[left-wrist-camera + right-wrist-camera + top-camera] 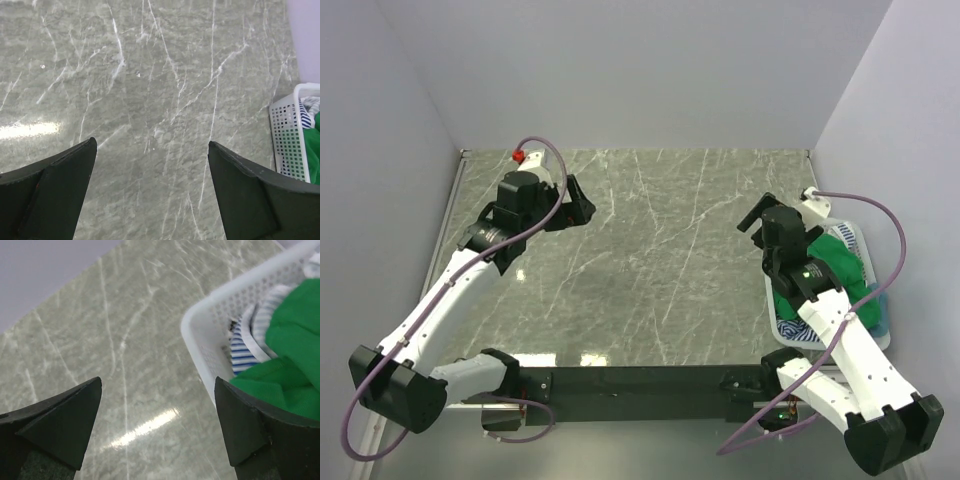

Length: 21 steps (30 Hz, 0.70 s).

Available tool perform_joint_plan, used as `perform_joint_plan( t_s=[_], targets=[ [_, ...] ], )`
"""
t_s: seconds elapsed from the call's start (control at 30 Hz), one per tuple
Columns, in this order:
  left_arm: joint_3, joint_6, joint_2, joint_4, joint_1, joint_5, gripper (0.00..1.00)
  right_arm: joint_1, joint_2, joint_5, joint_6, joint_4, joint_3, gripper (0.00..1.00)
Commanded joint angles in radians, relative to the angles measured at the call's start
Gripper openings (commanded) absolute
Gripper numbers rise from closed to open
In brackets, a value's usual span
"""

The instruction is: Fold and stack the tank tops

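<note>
**Both grippers released, tank tops in the basket**

The left gripper (576,203) hangs over the far left of the marble counter (660,260), jaws spread wide and empty. The right gripper (753,215), also released, hovers just beside the white basket (853,232) at the counter's right edge. Bunched inside lie the green tank top (840,262), striped tank top (798,331) and teal tank top (880,310).

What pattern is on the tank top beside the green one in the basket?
Blue-and-white stripes on that tank top; clearest in the right wrist view.
</note>
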Motion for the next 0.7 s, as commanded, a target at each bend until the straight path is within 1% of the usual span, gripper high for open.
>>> perform_joint_plan(
  t_s=[0.0, 0.1, 0.17, 0.2, 0.23, 0.27, 0.3, 0.33, 0.4, 0.43, 0.47, 0.53, 0.57, 0.67],
  targets=[
    [-0.006, 0.007, -0.045, 0.01, -0.002, 0.016, 1.0, 0.0, 0.016, 0.072, 0.067, -0.135, 0.094, 0.99],
    [-0.029, -0.014, -0.05, 0.019, -0.002, 0.029, 0.99, 0.0, 0.065, 0.099, 0.122, -0.295, 0.174, 0.98],
    [-0.042, -0.025, -0.053, 0.022, -0.002, 0.041, 1.0, -0.002, 0.093, 0.124, 0.206, -0.399, 0.214, 0.98],
    [-0.051, -0.028, -0.057, 0.031, -0.002, 0.045, 0.99, 0.0, 0.104, 0.153, 0.242, -0.494, 0.243, 0.98],
    [-0.066, -0.036, -0.06, 0.034, -0.002, 0.053, 1.0, -0.003, 0.113, 0.165, 0.298, -0.53, 0.249, 0.98],
    [-0.074, -0.039, -0.065, 0.036, -0.002, 0.056, 1.0, -0.006, 0.113, 0.173, 0.326, -0.586, 0.248, 0.98],
    [-0.094, -0.043, -0.076, 0.045, -0.002, 0.058, 0.99, -0.011, 0.101, 0.176, 0.348, -0.605, 0.243, 0.98],
    [-0.103, -0.046, -0.08, 0.048, -0.002, 0.061, 0.99, -0.02, 0.09, 0.172, 0.372, -0.616, 0.234, 0.98],
    [-0.123, -0.051, -0.091, 0.05, 0.0, 0.061, 0.99, -0.063, 0.055, 0.152, 0.368, -0.612, 0.19, 0.98],
    [-0.129, -0.054, -0.093, 0.048, -0.002, 0.064, 0.99, -0.083, 0.044, 0.111, 0.36, -0.599, 0.171, 0.98],
    [-0.134, -0.056, -0.097, 0.047, -0.002, 0.065, 1.0, -0.138, 0.035, 0.088, 0.351, -0.576, 0.132, 0.98],
    [-0.148, -0.057, -0.102, 0.044, -0.002, 0.067, 1.0, -0.193, 0.019, 0.017, 0.316, -0.544, 0.092, 0.98],
    [-0.154, -0.057, -0.106, 0.043, -0.002, 0.065, 0.99, -0.251, 0.018, -0.003, 0.304, -0.515, 0.059, 0.97],
    [-0.171, -0.06, -0.105, 0.047, -0.002, 0.068, 1.0, -0.295, 0.026, -0.012, 0.291, -0.493, 0.026, 0.96]
  ],
)
